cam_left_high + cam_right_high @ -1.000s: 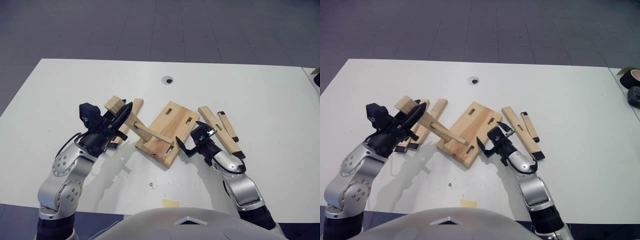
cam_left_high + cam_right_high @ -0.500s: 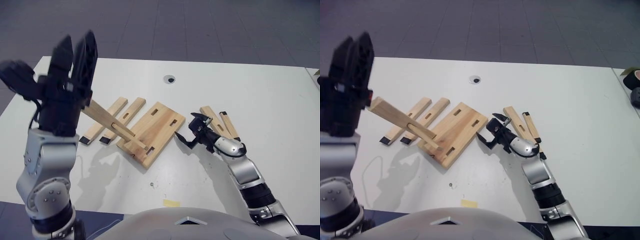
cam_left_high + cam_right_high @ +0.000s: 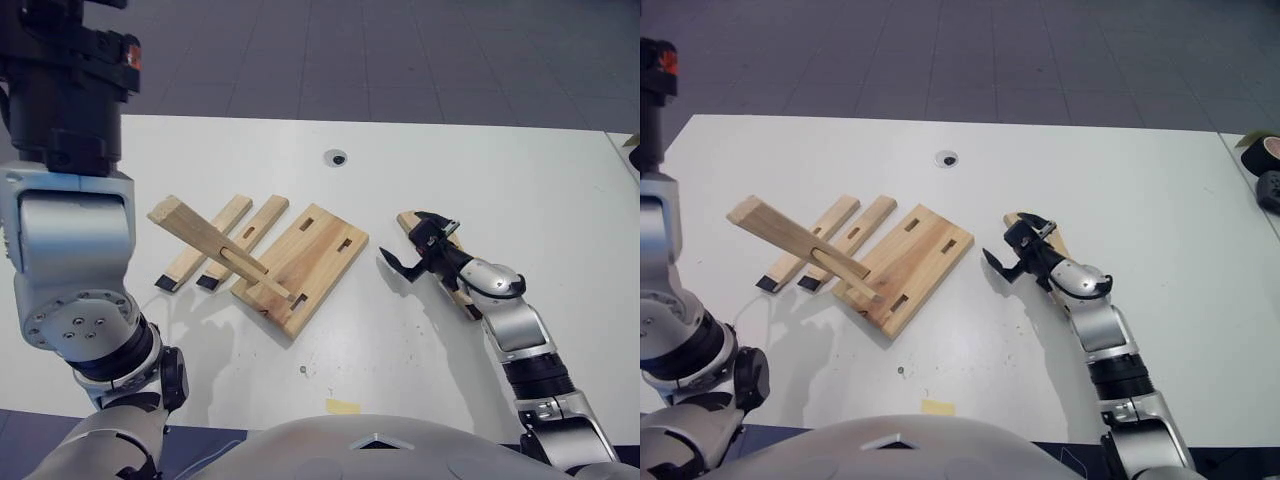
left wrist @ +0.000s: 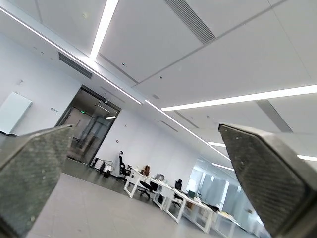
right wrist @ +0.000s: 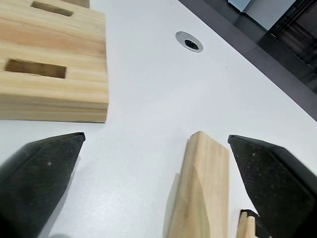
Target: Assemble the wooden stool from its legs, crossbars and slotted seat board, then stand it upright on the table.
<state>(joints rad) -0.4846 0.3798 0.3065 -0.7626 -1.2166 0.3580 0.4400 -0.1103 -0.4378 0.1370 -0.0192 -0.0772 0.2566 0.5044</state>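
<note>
right gripper (image 3: pixel 402 240) jaws open over loose leg (image 5: pixel 202 193), right of seat board (image 3: pixel 310 262) | left gripper (image 4: pixel 148 163) jaws open, empty, high left of seat board

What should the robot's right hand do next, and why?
Probably lower the open right gripper and close it on the loose leg lying on the table right in front of it. The seat board has only one leg stuck in it, and other slots are bare, so it likely needs another leg.
</note>
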